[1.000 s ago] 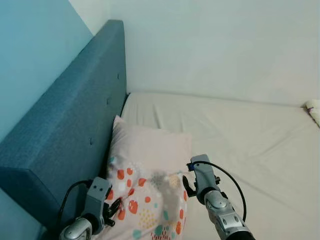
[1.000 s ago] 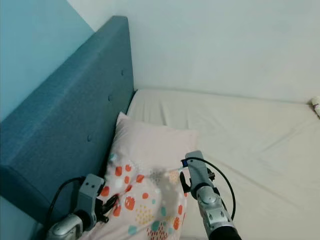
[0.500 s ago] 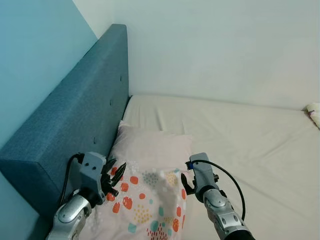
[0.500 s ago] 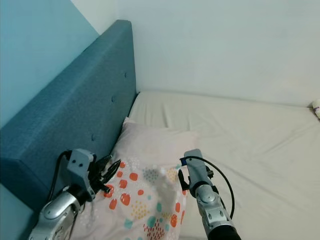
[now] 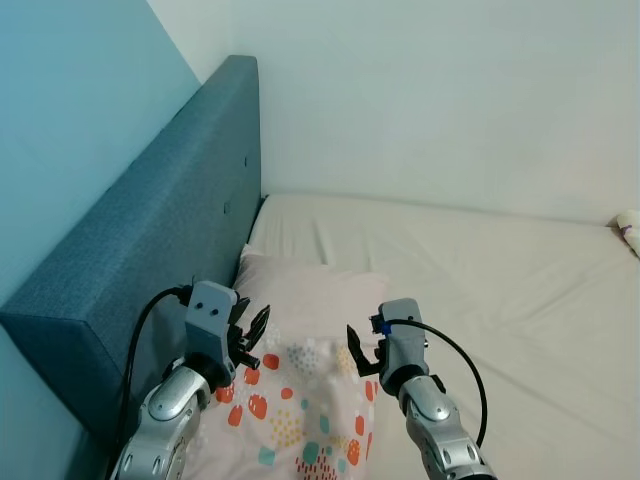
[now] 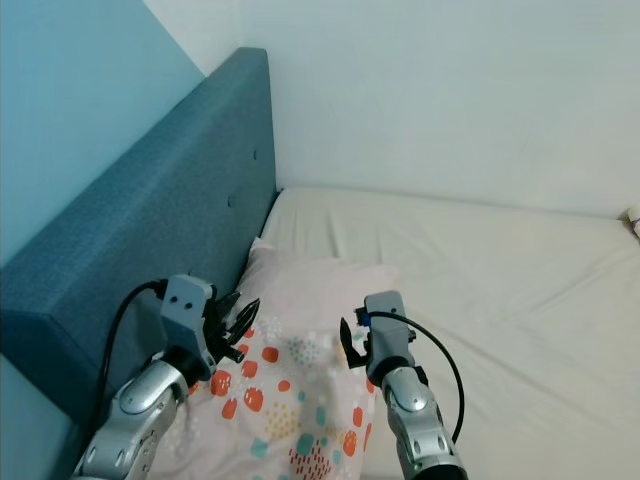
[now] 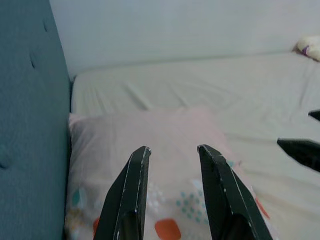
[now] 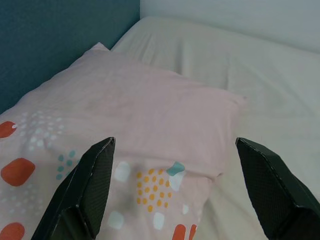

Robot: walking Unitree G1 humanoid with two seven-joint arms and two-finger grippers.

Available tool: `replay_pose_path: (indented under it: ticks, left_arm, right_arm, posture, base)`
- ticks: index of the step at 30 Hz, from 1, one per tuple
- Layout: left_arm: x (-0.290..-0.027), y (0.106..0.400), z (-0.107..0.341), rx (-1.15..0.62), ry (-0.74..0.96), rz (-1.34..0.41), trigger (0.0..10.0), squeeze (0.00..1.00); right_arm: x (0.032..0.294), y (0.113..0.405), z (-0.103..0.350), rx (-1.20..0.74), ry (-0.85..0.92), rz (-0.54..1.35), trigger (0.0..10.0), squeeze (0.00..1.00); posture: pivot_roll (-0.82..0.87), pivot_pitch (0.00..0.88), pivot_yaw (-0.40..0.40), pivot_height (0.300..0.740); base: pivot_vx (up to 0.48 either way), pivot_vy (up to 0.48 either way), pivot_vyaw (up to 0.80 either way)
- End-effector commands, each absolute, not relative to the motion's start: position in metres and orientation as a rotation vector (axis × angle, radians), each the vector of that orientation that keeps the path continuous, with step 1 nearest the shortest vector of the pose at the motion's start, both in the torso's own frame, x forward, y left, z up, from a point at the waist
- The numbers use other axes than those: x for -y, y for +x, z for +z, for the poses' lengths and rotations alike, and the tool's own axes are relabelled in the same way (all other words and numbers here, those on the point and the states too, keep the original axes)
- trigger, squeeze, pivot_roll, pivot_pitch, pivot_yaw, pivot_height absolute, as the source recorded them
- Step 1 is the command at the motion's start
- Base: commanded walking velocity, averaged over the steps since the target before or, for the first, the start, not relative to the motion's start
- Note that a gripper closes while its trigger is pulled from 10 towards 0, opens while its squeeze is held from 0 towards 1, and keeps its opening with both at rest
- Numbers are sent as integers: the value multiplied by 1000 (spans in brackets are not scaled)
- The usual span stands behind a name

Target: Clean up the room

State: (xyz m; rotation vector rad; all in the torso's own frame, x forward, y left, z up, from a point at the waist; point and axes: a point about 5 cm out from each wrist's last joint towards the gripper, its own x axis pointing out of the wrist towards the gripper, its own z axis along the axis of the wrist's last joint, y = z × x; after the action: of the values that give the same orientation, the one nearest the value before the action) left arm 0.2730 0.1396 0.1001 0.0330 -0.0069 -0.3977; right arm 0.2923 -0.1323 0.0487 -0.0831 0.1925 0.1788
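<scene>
We're hovering both open, empty grippers, left gripper (image 5: 250,333) and right gripper (image 5: 361,352), flanking the pink patterned fabric pillow (image 5: 305,375), probably lying lengthwise along the headboard.

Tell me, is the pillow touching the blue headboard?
Touching. In the left wrist view the pillow's edge presses straight against the blue headboard, with no sheet showing between them.

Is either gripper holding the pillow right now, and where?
No. The left gripper and right gripper are both open above the pillow, with nothing between their fingers.
</scene>
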Motion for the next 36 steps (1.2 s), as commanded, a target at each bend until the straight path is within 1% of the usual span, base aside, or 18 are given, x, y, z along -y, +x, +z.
replay_pose_path:
  ticks: [1, 5, 15, 18, 21, 23, 28, 36]
  left_arm:
    - [-141, 272, 90, -45, 32, -377, 10000, 0]
    - [-140, 274, 90, -54, 10, -348, 10000, 0]
    - [-137, 274, 89, -68, -35, -340, 10000, 0]
    - [-137, 275, 88, -72, -37, -326, 10000, 0]
    - [-139, 276, 89, -70, -47, -288, 10000, 0]
    - [-145, 277, 88, -77, -58, -234, 10000, 0]
    - [-154, 278, 88, -83, -70, -167, 10000, 0]
    - [-157, 278, 87, -90, -82, -140, 10000, 0]
  right_arm:
    - [136, 291, 51, -162, -48, 147, 10000, 0]
    - [138, 289, 53, -141, -39, 139, 10000, 0]
    - [144, 289, 56, -126, -37, 133, 10000, 0]
    - [143, 288, 57, -121, -73, 154, 10000, 0]
    - [142, 288, 57, -121, -68, 163, 10000, 0]
    - [141, 290, 58, -120, -56, 171, 10000, 0]
    - [140, 292, 60, -120, -57, 179, 10000, 0]
    - [140, 294, 61, -118, -58, 180, 10000, 0]
  posture:
    - [21, 11, -71, 740]
    - [20, 6, -69, 740]
    - [9, 2, -74, 740]
    - [11, 6, -79, 740]
    - [9, 10, -82, 740]
    - [13, 14, -87, 740]
    - [15, 15, -89, 740]
    - [13, 15, -89, 740]
  base:
    - [0, 0, 0]
    - [0, 0, -708]
    - [0, 0, -771]
    - [0, 0, 0]
    - [0, 0, 0]
    - [0, 0, 0]
    - [0, 0, 0]
    - [0, 0, 0]
